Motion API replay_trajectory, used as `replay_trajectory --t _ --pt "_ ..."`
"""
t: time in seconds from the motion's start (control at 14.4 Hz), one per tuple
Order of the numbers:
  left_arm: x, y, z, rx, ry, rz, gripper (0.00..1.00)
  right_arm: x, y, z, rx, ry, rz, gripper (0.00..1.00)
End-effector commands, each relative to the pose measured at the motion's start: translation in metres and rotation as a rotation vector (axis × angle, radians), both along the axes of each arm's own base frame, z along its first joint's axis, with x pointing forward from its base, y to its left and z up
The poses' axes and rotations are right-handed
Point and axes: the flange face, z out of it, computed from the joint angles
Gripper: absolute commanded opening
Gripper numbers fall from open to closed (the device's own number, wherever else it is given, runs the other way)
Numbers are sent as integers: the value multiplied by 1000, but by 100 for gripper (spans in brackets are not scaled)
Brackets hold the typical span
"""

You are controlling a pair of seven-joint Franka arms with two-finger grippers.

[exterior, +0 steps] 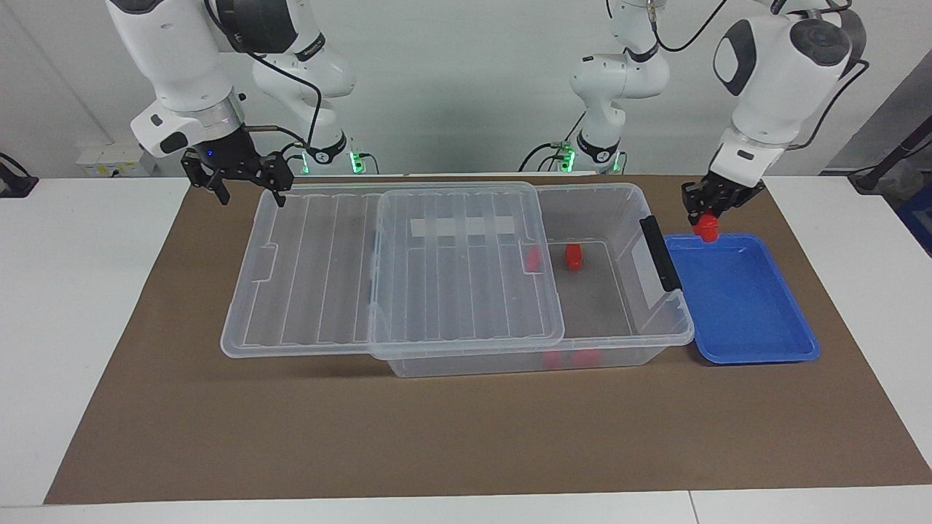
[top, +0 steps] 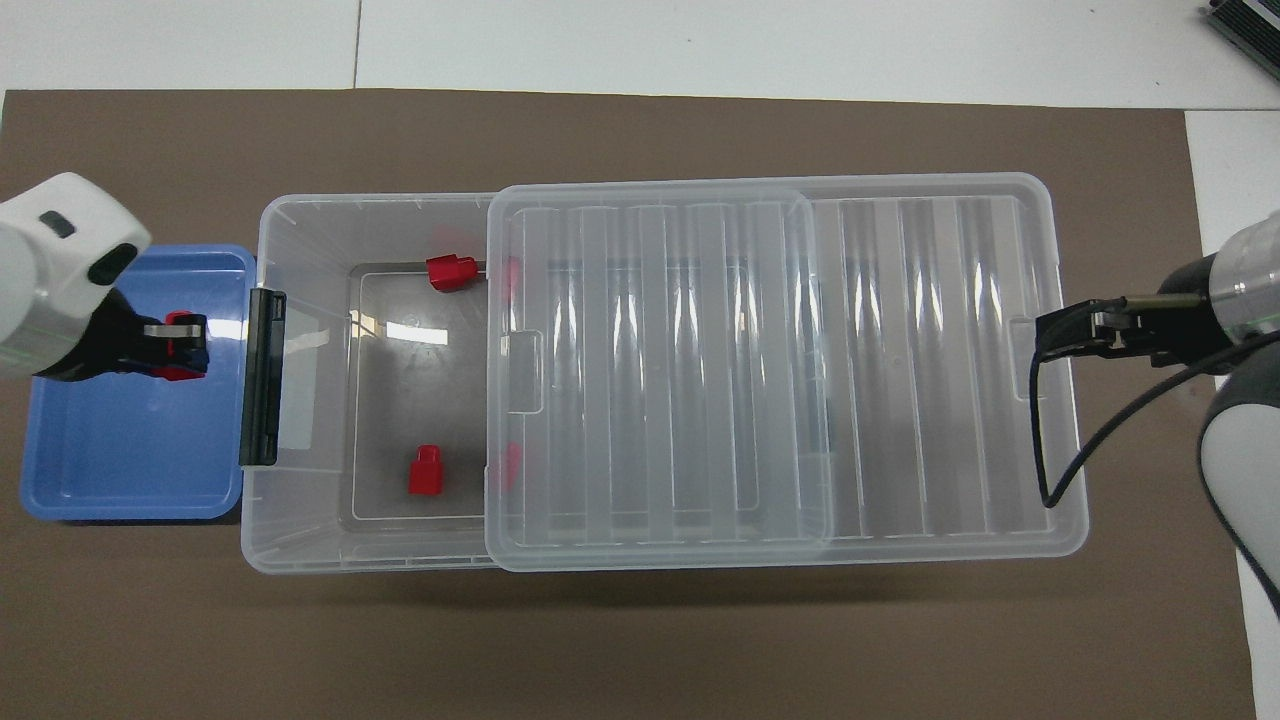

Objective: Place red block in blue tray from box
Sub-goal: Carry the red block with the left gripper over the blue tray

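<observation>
Left hand (exterior: 705,217) hangs over the tray (exterior: 750,306), clamped on a red block (exterior: 706,230) that is clear of the tray floor and not yet set down. The block looks like light, hard plastic, stiff and prob. a bit slick, not fragile. A pinch across its flat sides, as here, seems the sure hold. Its long axis looks roughly upright, with one end poking out below the fingers; which end that is can't be made out.

Right hand (exterior: 244,182) waits over the lid's end at the right arm's side of the bench (exterior: 87,291), fingers spread, nothing in them.

In the box (exterior: 659,320), beside the tray, the lid (exterior: 466,291) sits slid toward the right arm's end, leaving the tray end open. A spare block (exterior: 574,256) lies there on its side, narrow end away from the arms. Farther out, another spare (top: 451,271) lies on its side by the wall, long axis along the box. More red shows blurred under the lid.
</observation>
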Motion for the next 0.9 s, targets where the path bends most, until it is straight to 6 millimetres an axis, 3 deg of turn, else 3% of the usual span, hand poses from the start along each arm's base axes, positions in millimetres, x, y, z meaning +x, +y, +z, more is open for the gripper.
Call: replay_trajectory --t 0.0,0.07,0.21,0.35,0.49,0.83 --pt "-2 46 -2 -21 -8 -84 0 -6 1 0 9 -9 -17 100" --pt "-2 60 -4 -19 -23 -105 0 -6 1 1 11 -10 -17 100" --pt "-1 72 -14 -17 -38 -139 0 -6 1 1 11 -10 -17 100" --pt "1 84 -38 -12 -57 -161 0 -5 0 1 11 -13 -16 100" --pt "6 104 -75 -8 -70 -141 0 -3 -3 1 11 -21 -14 100" --pt "2 128 -138 5 -121 -104 0 5 -25 -1 14 -39 -27 100"
